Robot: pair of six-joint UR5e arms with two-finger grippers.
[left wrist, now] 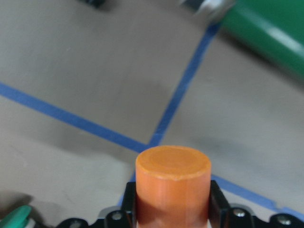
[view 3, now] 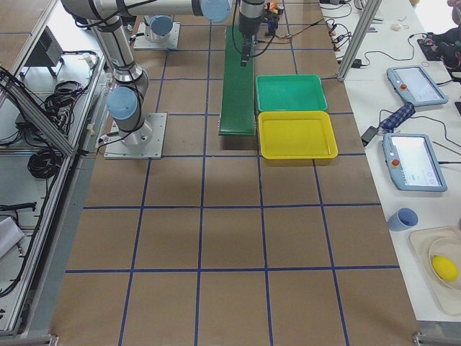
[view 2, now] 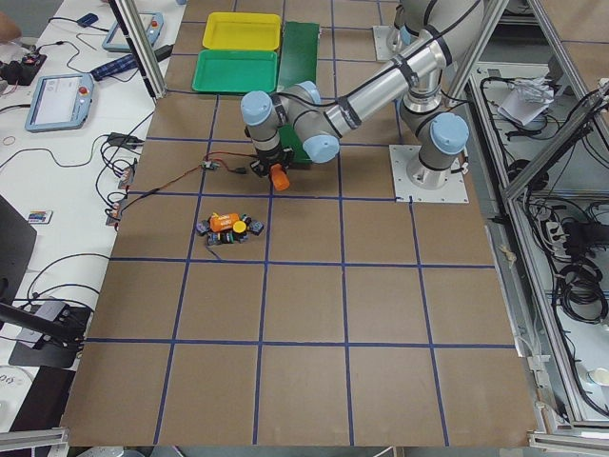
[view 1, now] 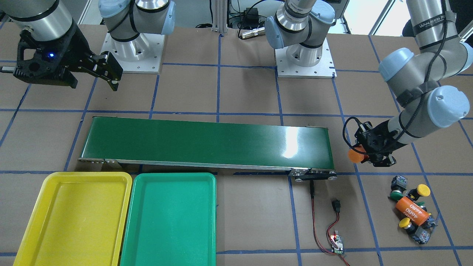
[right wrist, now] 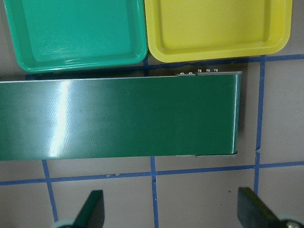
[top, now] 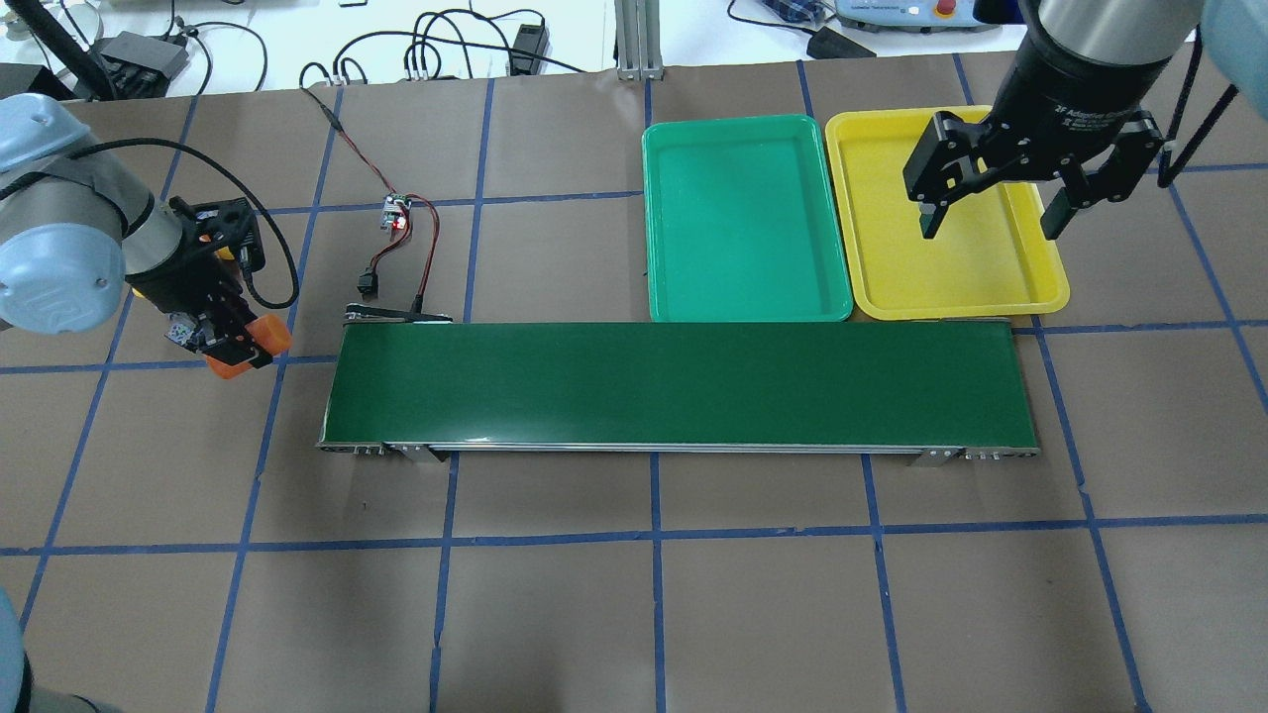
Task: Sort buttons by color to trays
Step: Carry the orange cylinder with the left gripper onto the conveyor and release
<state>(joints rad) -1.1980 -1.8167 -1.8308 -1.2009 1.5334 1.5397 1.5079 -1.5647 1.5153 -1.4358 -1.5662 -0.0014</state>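
Note:
The buttons lie in a small pile beside the belt's end. Two have yellow caps (view 1: pixel 423 190) (view 1: pixel 405 222) and one has a green cap (view 1: pixel 396 194). Another dark button body (view 1: pixel 421 234) hides its cap. An orange cylinder marked "4680" (view 1: pixel 412 211) lies among them. My left gripper (view 1: pixel 364 155) is shut on a second orange cylinder (top: pixel 260 337) and holds it above the table between the pile and the belt. It also shows in the left wrist view (left wrist: pixel 173 180). The yellow tray (view 1: pixel 74 218) and the green tray (view 1: pixel 170 218) are empty. My right gripper (top: pixel 991 223) is open and empty above the yellow tray (top: pixel 951 267).
The long dark green conveyor belt (top: pixel 684 381) runs across the middle, with the green tray (top: pixel 743 218) and the yellow tray along its far side. A small controller board with red and black wires (top: pixel 396 213) lies near the belt's left end.

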